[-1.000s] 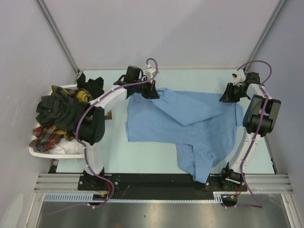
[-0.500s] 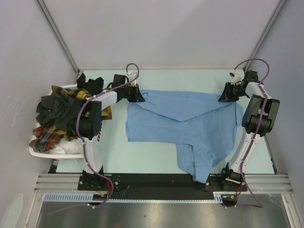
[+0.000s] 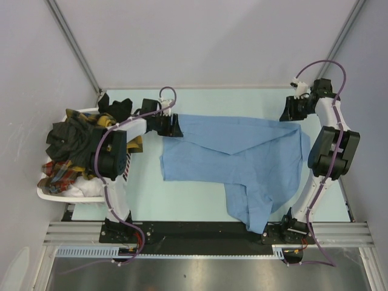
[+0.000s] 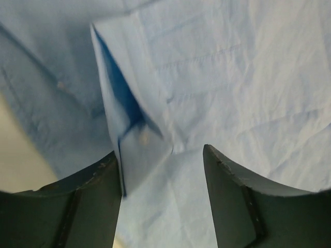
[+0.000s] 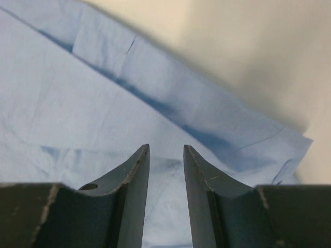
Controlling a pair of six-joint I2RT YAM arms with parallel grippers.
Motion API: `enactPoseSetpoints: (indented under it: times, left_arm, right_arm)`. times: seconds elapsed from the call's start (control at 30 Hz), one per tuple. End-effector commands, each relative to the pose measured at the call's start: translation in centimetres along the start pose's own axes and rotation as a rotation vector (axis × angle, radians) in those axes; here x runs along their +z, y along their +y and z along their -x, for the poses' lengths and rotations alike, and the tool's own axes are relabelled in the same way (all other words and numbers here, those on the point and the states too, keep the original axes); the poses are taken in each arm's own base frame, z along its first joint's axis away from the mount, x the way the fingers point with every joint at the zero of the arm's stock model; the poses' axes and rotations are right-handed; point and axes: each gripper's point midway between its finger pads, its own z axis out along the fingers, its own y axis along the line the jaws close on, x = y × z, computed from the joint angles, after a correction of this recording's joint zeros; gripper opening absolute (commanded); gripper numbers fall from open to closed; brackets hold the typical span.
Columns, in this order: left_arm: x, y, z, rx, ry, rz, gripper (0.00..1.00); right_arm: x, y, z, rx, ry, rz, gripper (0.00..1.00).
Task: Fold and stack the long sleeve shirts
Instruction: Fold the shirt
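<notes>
Left gripper point(image 3: 173, 128): at the far left corner of the blue shirt point(image 3: 242, 157), low over the cloth. Its jaws stand well apart. A folded flap of the shirt's edge lies against one finger point(image 4: 88, 201), and nothing is pinched.

Right gripper point(image 3: 288, 114): at the shirt's far right corner. Its jaws stand a narrow slit apart, with flat cloth seen through the gap in the wrist view and none visibly caught between the fingers point(image 5: 129, 196).

Surface: a pale green table point(image 3: 200, 200), with a black and metal rail point(image 3: 206, 233) along the near edge carrying both arm bases.

Room: plain grey walls point(image 3: 212, 42) on three sides and a slanted metal post point(image 3: 73, 45) at each far corner.

Left edge: a white basket point(image 3: 45, 193) heaped with crumpled shirts. These are a dark shirt point(image 3: 70, 139) on top, a yellow plaid shirt point(image 3: 100, 120) behind it and a red plaid shirt point(image 3: 60, 173) at the near side. The left arm's elbow overlaps the basket's right rim.

Centre: the blue shirt is spread flat between the grippers. One layer is folded into a point across its middle, and a sleeve trails to the near edge beside the right arm's base.
</notes>
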Motion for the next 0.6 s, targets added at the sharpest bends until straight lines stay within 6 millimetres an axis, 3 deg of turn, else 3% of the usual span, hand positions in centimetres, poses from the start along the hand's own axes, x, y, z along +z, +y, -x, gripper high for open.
enactPoseSetpoints:
  times: [0.0,0.07,0.17,0.37,0.57]
  left_arm:
    - [-5.2,-0.1,1.5,0.173,-0.04,0.128,0.66]
    - [-6.6,0.4,1.7,0.211,-0.049,0.196,0.66]
    - [-7.1,0.3,1.2,0.255,-0.035,0.193,0.66]
    - [-6.4,-0.3,1.1,0.31,0.008,0.135,0.66]
    - [-5.9,-1.6,1.2,0.385,0.025,0.088,0.65]
  right_arm:
    - [-3.0,1.9,-1.0,-0.099,0.038,-0.019,0.38]
    - [-2.9,2.1,-1.7,-0.118,0.057,-0.022,0.38]
    - [-1.7,2.1,-2.6,-0.127,0.087,-0.038,0.42]
    - [1.4,0.0,-2.6,-0.117,0.119,-0.089,0.57]
    - [3.0,-1.8,-1.9,-0.151,0.133,-0.112,0.58]
